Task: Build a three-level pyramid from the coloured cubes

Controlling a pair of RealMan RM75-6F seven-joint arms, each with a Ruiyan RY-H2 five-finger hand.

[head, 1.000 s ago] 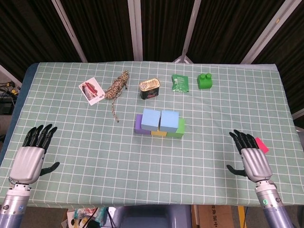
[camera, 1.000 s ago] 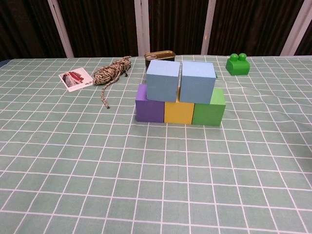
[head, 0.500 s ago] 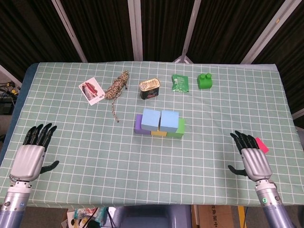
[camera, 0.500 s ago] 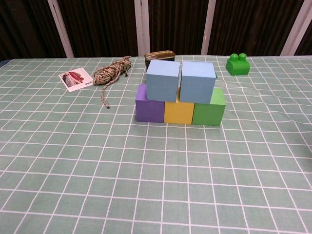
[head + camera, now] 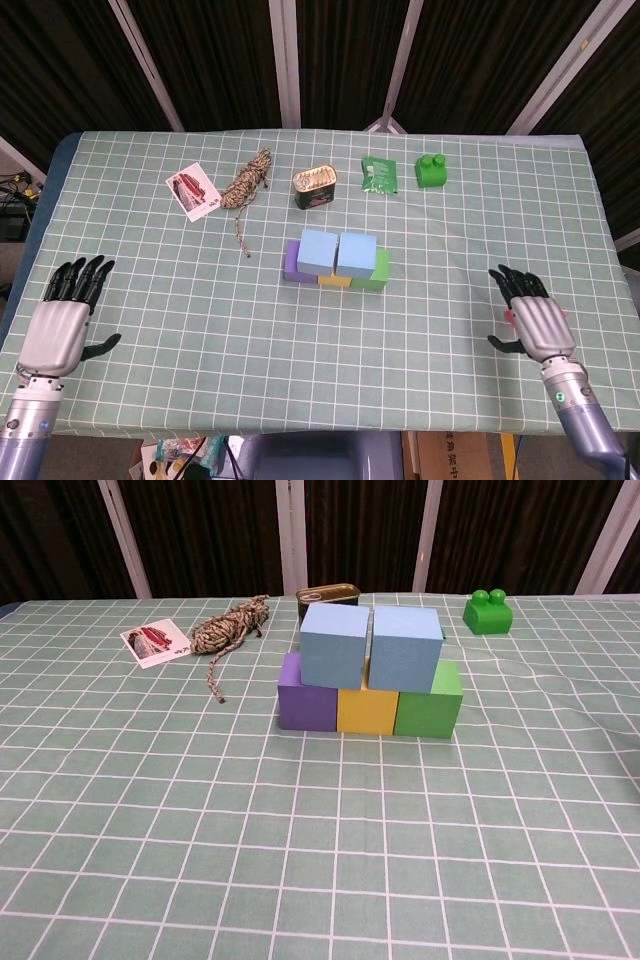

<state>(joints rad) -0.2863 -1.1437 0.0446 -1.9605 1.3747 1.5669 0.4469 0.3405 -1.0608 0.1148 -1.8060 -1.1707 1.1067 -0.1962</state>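
At centre frame on the tabletop (image 5: 150,300) stands the stack: purple cube (image 5: 305,698), yellow cube (image 5: 367,711) and green cube (image 5: 430,706) in a touching row; two blue cubes (image 5: 370,645) sit side by side on top. The left hand (image 5: 62,322) lies at lower left, fingers spread wide, holding nothing; the right hand (image 5: 533,316) at lower right is likewise spread and empty, a pink sliver showing beside it. Across the upper frame: card (image 5: 192,190), twine (image 5: 247,184), tin (image 5: 315,186), green packet (image 5: 379,175), green brick (image 5: 432,171).
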